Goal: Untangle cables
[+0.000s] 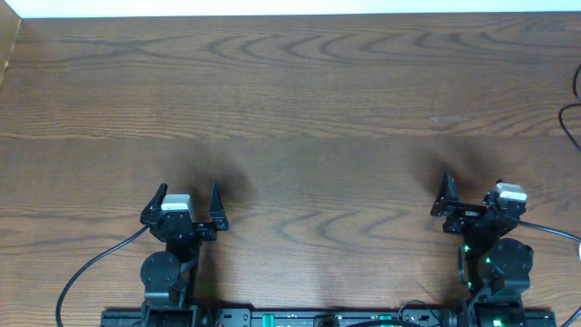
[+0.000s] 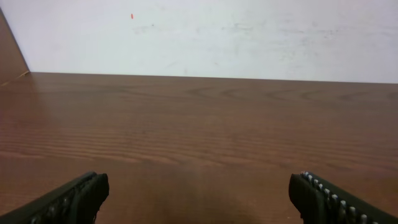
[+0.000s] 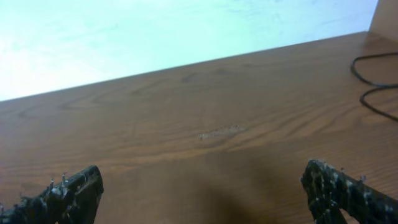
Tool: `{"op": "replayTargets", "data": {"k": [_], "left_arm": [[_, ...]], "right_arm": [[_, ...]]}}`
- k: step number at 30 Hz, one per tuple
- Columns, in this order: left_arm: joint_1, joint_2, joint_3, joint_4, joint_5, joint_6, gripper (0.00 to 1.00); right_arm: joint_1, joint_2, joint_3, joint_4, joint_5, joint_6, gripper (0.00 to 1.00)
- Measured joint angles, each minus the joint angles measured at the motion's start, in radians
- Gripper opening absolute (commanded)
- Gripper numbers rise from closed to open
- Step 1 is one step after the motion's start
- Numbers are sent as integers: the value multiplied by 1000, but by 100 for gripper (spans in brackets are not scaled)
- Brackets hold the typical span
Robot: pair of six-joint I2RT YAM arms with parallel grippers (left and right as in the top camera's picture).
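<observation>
No coil of black and white cables with plugs shows in any view. My left gripper is raised over the table's near left, open and empty; the left wrist view shows only bare wood between its fingers. My right gripper is raised at the near right, open and empty; the right wrist view also shows bare wood between its fingers.
The brown wooden table stretches ahead to a white wall. A thin black cord loops in at the table's right edge and shows in the right wrist view. Thicker black wires trail from both wrists.
</observation>
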Motion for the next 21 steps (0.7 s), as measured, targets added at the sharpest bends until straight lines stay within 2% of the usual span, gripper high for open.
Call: {"op": "replayTargets", "data": {"k": [8,21], "left_arm": [[0,0,0,0,0,0,98],[0,0,0,0,0,0,98]], "right_arm": [[0,-9,-51,10,-11,0,99],[-58,-151,-99,24,-48,0,99]]}}
